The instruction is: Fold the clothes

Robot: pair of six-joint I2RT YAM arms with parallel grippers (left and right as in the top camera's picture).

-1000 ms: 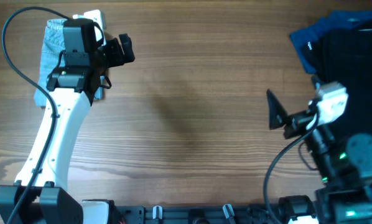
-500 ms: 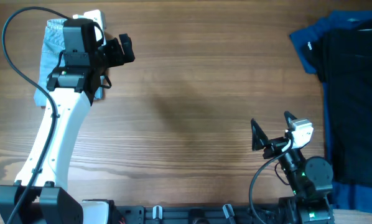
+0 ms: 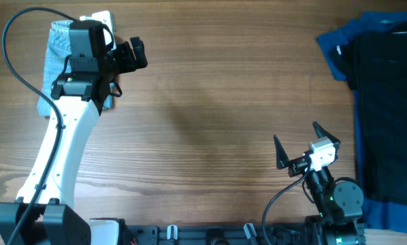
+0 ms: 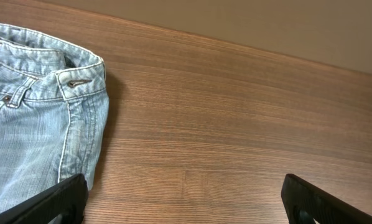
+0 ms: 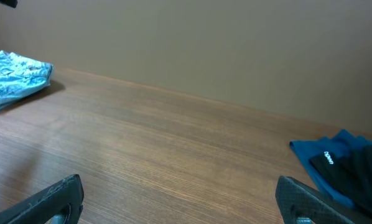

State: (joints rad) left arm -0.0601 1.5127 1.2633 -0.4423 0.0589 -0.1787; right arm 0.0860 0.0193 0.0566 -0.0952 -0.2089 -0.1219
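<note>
Two claws are in view, both spread wide and empty. The left claw (image 4: 183, 202) hangs at the right edge of the shorts (image 4: 30, 118). Its left finger (image 4: 56, 202) is well above the shorts, not touching them. The right claw (image 3: 295, 134) sits near the front edge of the tabletop (image 3: 210, 116), well apart from the shorts.

Location: the shorts lie at the far left corner of the tabletop, largely hidden under the left arm in the overhead view. The left wrist view shows the waistband (image 4: 80, 78), with belt loop and rivet, lying flat on the wood. The number of layers cannot be told.

Judged step: taking the side edge for a fold.

Procedure:
1. Lower the left claw so one finger slides under the seam and the other lands on top.
2. Grip close to the waistband corner. Denim is likely stiff there, so the panel should follow as one piece.
3. Lift just enough to free the cloth, carry it over, and lay edge on edge.
4. Bring the right claw across only if a second corner needs holding.
5. Leave the black garment (image 3: 391, 116) and blue garment (image 3: 339, 41) at the right side alone.

Caution: the shorts lie near the far edge, so pull inward, never outward.
</note>
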